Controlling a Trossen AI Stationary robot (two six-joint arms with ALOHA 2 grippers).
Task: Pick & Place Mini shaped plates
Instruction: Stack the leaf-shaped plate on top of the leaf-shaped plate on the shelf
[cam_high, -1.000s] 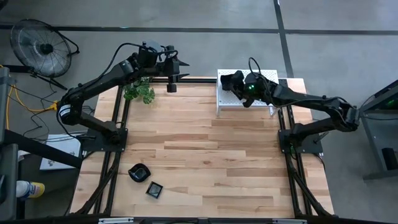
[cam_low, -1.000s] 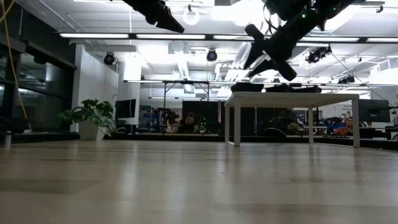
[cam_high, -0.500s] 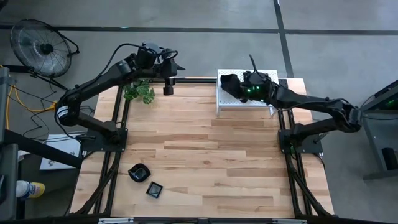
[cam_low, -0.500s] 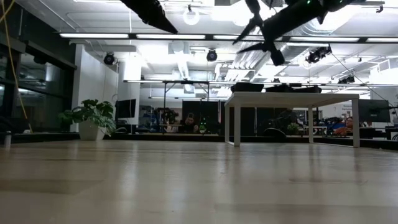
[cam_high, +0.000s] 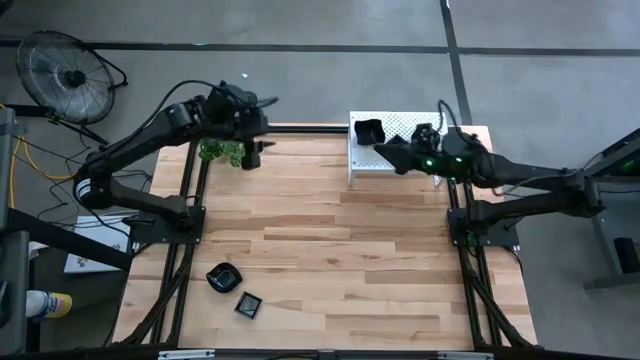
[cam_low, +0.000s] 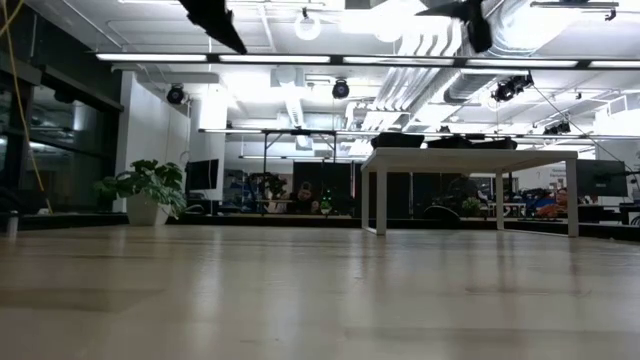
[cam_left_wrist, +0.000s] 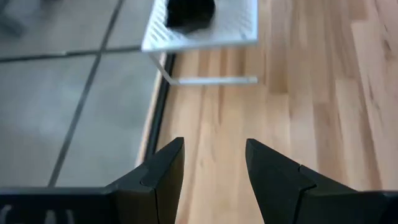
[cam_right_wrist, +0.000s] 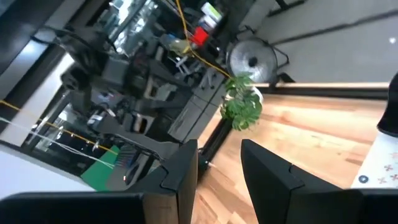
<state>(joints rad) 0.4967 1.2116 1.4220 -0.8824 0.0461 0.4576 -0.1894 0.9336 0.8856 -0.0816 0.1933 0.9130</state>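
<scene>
- The right hand (cam_high: 392, 150) hangs over the white perforated metal rack (cam_high: 362, 160) at the desk's far right corner, its two dark fingers (cam_right_wrist: 180, 171) a moderate way apart with nothing between them; judging by that, it is not carrying anything at this moment.
- One small glossy black dish (cam_high: 369, 131) sits on the far left part of the rack, just beside the right hand but apart from it. From above it looks squarish with a raised rim, though its exact edge shape is hard to make out at this range.
- The left hand (cam_high: 250, 158) hovers above the far left edge of the light wooden plank desk (cam_high: 330, 260), near a small green leafy plant (cam_high: 222, 150). Its fingers (cam_left_wrist: 163, 177) stand part open and empty, pointed along the desk toward the rack.
- Two more black dishes lie close together, near the desk's front left corner, well apart from both arms: a rounded, wavy-edged dish (cam_high: 222, 277) and a square dish (cam_high: 248, 304) just beside it, nearer the front edge.
- With dishes at both ends of the desk, the rack and the front corner seem to be the pick and place spots; which is which cannot be told.
</scene>
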